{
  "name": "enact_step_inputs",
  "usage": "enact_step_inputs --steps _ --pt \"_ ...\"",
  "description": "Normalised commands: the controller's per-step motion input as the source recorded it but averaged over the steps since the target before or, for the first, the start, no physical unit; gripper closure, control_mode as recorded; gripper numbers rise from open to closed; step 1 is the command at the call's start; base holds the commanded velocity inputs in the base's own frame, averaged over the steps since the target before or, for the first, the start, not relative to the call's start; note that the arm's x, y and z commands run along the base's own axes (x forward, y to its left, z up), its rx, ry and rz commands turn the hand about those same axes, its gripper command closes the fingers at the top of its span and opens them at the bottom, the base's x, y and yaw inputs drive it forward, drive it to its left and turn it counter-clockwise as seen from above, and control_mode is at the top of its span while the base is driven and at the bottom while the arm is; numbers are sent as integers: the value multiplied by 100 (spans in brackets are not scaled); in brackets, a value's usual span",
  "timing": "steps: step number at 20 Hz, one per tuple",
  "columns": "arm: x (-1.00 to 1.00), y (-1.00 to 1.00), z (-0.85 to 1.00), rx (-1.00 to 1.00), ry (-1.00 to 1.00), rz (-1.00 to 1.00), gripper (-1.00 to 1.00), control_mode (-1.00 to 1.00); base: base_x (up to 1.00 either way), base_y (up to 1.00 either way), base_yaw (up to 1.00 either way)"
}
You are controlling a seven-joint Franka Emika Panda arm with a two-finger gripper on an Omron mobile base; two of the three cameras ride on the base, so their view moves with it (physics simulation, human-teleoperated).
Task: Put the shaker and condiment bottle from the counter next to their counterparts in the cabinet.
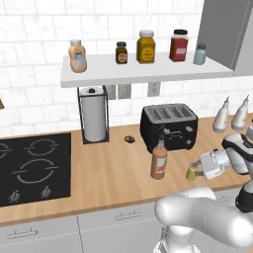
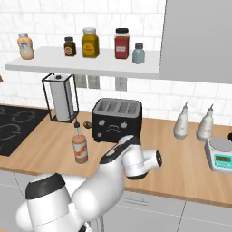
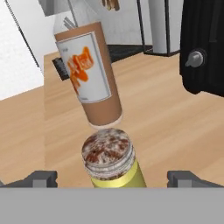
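Observation:
The tiny yellow-green shaker with its speckled grey cap stands on the counter between my fingertips. My gripper is open, with a gap on each side of the shaker. The tall orange-brown condiment bottle stands just left of it, in front of the toaster, and appears tilted close ahead in the hand view. Up on the white cabinet shelf, the squat peach bottle sits at the left end. The pale blue shaker sits at the right end by the grey panel.
A black toaster stands behind the bottle. A paper towel holder and the stove are to the left. Two grey-white pointed bottles and a scale stand at the right. Dark, yellow and red jars occupy the shelf's middle.

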Motion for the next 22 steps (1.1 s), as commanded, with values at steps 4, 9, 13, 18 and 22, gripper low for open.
enact_step_inputs --steps 4,9,13,18,22 --pt "20 -26 -27 1 -6 4 -100 -100 0 0 0" --pt "1 -3 -4 6 -2 0 -100 -100 0 0 0" --pt "0 5 -1 9 0 0 -100 -100 0 0 0" --pt "0 18 -7 11 1 0 -100 -100 0 0 0" --pt "0 21 -8 7 0 0 -100 -100 0 0 0"
